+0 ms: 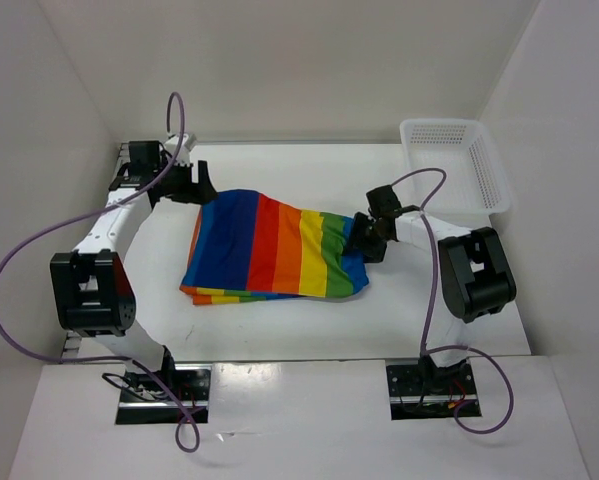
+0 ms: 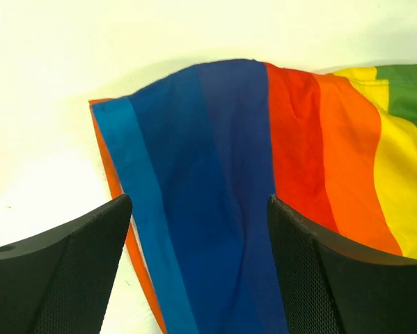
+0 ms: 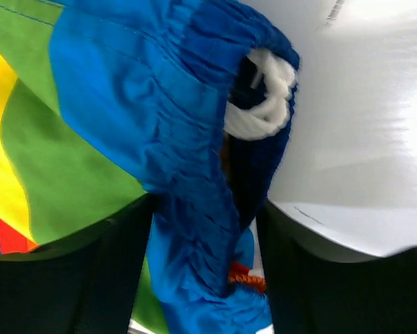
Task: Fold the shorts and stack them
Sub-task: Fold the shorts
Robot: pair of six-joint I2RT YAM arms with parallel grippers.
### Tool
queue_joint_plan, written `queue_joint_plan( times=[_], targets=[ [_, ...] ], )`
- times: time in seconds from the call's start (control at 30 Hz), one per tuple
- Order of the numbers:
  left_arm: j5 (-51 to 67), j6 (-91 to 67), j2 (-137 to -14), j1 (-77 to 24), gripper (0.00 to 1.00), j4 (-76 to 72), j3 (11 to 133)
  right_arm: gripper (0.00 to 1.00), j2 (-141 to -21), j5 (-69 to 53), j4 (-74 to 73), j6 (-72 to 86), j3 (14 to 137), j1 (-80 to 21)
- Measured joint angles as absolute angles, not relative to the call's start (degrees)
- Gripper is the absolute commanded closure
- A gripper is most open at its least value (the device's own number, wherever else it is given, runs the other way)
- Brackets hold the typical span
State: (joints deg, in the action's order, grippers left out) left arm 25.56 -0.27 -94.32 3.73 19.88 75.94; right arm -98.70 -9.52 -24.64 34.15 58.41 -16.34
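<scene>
The shorts (image 1: pixel 274 250) lie folded flat in the middle of the table, blue stripe at the left, green at the right. My left gripper (image 1: pixel 201 190) hovers open at their far left corner; in the left wrist view its fingers (image 2: pixel 69 264) straddle the blue stripe of the shorts (image 2: pixel 222 174) without touching it. My right gripper (image 1: pixel 364 240) sits at the shorts' right edge. In the right wrist view the bunched blue waistband (image 3: pixel 194 195) runs between its spread jaws, with the white drawstring (image 3: pixel 264 104) looped just beyond. The right gripper (image 3: pixel 205 209) is open around that waistband.
A white mesh basket (image 1: pixel 439 124) stands at the back right corner of the table. White walls close in the table at the left, back and right. Purple cables loop off both arms.
</scene>
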Motion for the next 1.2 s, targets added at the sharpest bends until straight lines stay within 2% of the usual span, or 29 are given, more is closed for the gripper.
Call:
queue_joint_plan(
  times=[0.07,0.1,0.17,0.2,0.23,0.7,1.03,1.2],
  targets=[
    [26.13,-0.30,-93.54,3.73,0.15,20.05,75.24,0.46,-99.22,-10.20,-23.38,34.44,58.13,-16.34],
    [26.44,-0.27,-93.19,3.73,0.15,20.29,74.74,0.59,-99.22,-10.41,-23.05,34.54,58.08,-16.34],
    [26.94,-0.27,-92.86,3.73,0.15,20.84,73.69,0.78,-99.26,-11.16,-21.76,34.94,58.08,-16.34],
    [27.16,-0.27,-92.68,3.73,0.15,21.08,73.17,0.94,-99.26,-11.20,-21.21,35.18,58.08,-16.34],
    [27.35,-0.27,-92.55,3.73,0.15,21.19,72.64,0.99,-99.29,-11.09,-20.78,35.42,58.08,-16.34],
    [27.07,-0.30,-91.61,-2.39,0.15,20.12,60.12,1.00,-94.43,1.72,-28.14,33.91,61.95,-16.21],
    [23.11,-0.27,-91.57,-1.63,0.16,19.00,59.61,1.00,-93.89,7.73,-37.32,30.70,73.12,-15.97],
    [22.76,-0.30,-95.70,-0.97,0.16,17.23,60.47,1.00,-93.89,8.43,-40.97,30.57,77.10,-15.97]
  ],
)
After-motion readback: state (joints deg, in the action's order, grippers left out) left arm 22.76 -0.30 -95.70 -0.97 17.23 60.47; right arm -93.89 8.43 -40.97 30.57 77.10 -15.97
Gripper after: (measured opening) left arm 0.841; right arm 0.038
